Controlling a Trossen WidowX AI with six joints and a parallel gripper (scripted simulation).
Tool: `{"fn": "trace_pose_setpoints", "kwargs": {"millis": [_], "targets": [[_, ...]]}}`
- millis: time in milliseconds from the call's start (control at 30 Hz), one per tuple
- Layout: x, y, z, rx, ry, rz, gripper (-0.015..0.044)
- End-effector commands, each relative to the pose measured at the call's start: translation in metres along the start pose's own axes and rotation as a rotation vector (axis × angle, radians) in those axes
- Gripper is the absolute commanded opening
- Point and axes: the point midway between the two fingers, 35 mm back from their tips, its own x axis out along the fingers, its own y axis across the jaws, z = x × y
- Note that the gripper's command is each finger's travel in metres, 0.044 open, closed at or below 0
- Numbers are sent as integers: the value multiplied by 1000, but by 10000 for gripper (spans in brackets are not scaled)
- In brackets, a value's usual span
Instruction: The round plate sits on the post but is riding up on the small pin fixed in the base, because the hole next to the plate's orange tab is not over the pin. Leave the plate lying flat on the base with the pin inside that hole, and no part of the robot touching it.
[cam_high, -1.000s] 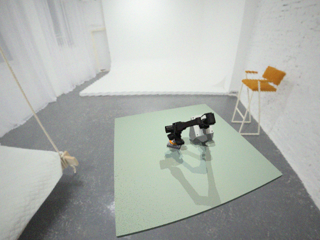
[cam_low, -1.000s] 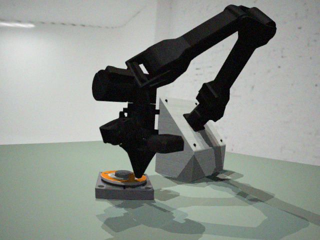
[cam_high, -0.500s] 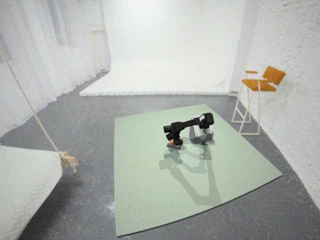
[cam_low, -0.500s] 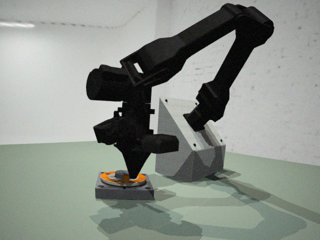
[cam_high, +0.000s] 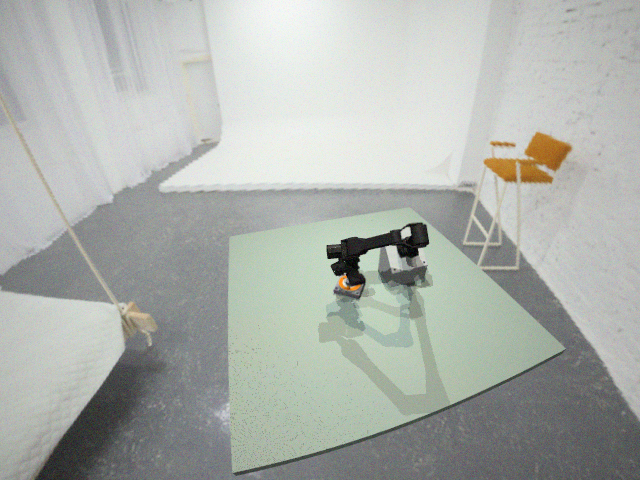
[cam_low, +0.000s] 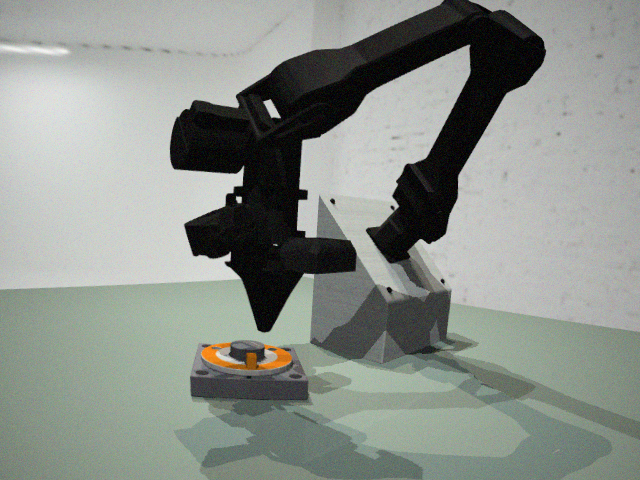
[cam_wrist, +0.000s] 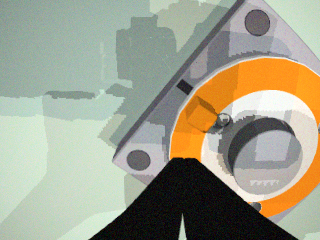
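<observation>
Hovering above plate (cam_low: 247, 358) — jaws pressed together, holding nothing; wrist only — pin (cam_wrist: 223, 119) beside tab (cam_wrist: 199, 115)

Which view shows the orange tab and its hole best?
Wrist: the tab is large, with the hole beside it. Exterior shows only the tab edge-on on the plate. Top shows a tiny orange patch.

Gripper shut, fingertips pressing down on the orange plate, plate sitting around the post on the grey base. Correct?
Not quite. The gripper is shut, but its fingertips hang just above the orange plate with a visible gap, touching nothing; the exterior view shows it. The plate does sit around the post on the grey base.
</observation>
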Motion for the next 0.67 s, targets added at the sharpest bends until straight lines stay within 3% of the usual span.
{"fn": "trace_pose_setpoints", "kwargs": {"millis": [0, 633], "targets": [[-16, 0, 0, -7, -4, -4, 0], [-8, 0, 1, -1, -6, 0, 0]]}}
